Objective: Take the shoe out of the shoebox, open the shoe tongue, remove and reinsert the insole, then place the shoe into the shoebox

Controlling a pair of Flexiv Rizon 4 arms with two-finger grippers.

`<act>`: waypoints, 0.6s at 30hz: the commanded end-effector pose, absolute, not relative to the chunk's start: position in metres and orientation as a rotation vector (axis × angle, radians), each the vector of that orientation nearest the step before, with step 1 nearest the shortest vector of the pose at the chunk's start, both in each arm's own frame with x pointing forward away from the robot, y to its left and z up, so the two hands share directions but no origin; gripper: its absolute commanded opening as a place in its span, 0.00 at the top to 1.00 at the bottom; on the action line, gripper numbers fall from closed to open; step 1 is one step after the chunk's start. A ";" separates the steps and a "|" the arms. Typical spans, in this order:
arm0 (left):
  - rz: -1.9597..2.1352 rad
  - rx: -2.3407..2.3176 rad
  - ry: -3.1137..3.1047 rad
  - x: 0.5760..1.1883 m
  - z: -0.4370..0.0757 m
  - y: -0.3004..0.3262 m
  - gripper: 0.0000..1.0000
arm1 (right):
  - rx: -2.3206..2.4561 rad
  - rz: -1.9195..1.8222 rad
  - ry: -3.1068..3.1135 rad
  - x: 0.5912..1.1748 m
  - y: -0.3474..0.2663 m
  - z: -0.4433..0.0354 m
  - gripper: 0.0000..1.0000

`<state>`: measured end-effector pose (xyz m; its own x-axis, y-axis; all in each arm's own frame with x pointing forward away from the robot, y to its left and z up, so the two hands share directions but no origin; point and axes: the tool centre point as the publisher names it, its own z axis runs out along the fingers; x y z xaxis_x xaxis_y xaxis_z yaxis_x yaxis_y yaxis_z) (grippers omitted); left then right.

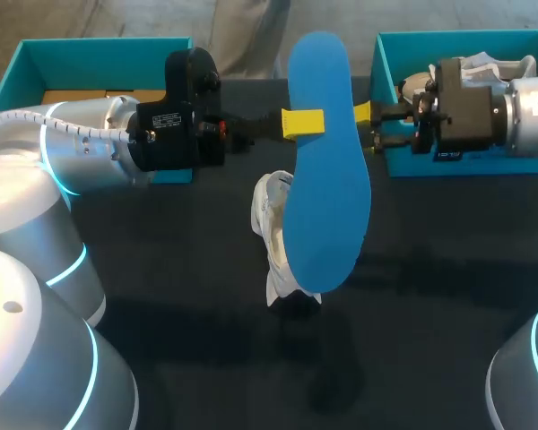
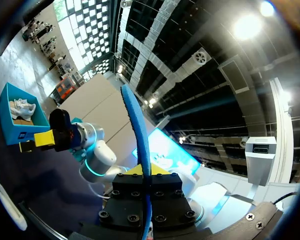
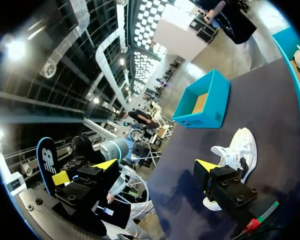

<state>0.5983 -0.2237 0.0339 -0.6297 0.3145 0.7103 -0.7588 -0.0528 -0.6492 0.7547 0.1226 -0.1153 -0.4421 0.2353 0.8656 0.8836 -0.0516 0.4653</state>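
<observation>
— How is the left arm [image 1: 81, 134] sitting?
— It is reaching level over the dark tabletop [image 1: 206, 358], jaws pinching the blue insole [image 1: 327, 179], which is held roughly flat above the white shoe [image 1: 267, 219] lying there.
— And the right arm [image 1: 529, 112]?
— It is pointing at the insole's edge, jaws spread wide, gripping nothing. A teal left shoebox [image 1: 99, 42] and right shoebox [image 1: 457, 36] are standing along the far side.

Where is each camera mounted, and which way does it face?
Head view: above and behind the robot, looking down on the table; left gripper and right gripper enter from the sides.
Left wrist view: on the left wrist, facing along its gripper, which clamps the edge-on blue insole.
Right wrist view: on the right wrist, facing across the table toward the white shoe; its open gripper shows.
Shared: all three show the insole.
</observation>
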 end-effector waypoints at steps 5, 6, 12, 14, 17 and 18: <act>1.957 0.143 -1.635 0.610 0.020 -0.219 1.00 | -1.194 -1.532 -1.680 0.756 0.125 -0.116 0.00; 1.978 0.117 -1.659 0.612 0.017 -0.218 1.00 | -1.194 -1.532 -1.680 0.756 0.125 -0.116 0.00; 2.098 -0.163 -1.919 0.636 0.006 -0.210 1.00 | -1.194 -1.532 -1.680 0.756 0.125 -0.116 0.00; 2.127 -0.291 -2.027 0.648 0.003 -0.206 1.00 | -1.194 -1.532 -1.680 0.756 0.125 -0.116 0.00; 2.158 -0.477 -2.160 0.663 -0.001 -0.201 1.00 | -1.194 -1.532 -1.680 0.756 0.125 -0.116 0.00; 2.175 -0.525 -2.186 0.667 -0.002 -0.199 1.00 | -1.194 -1.532 -1.680 0.756 0.125 -0.116 0.00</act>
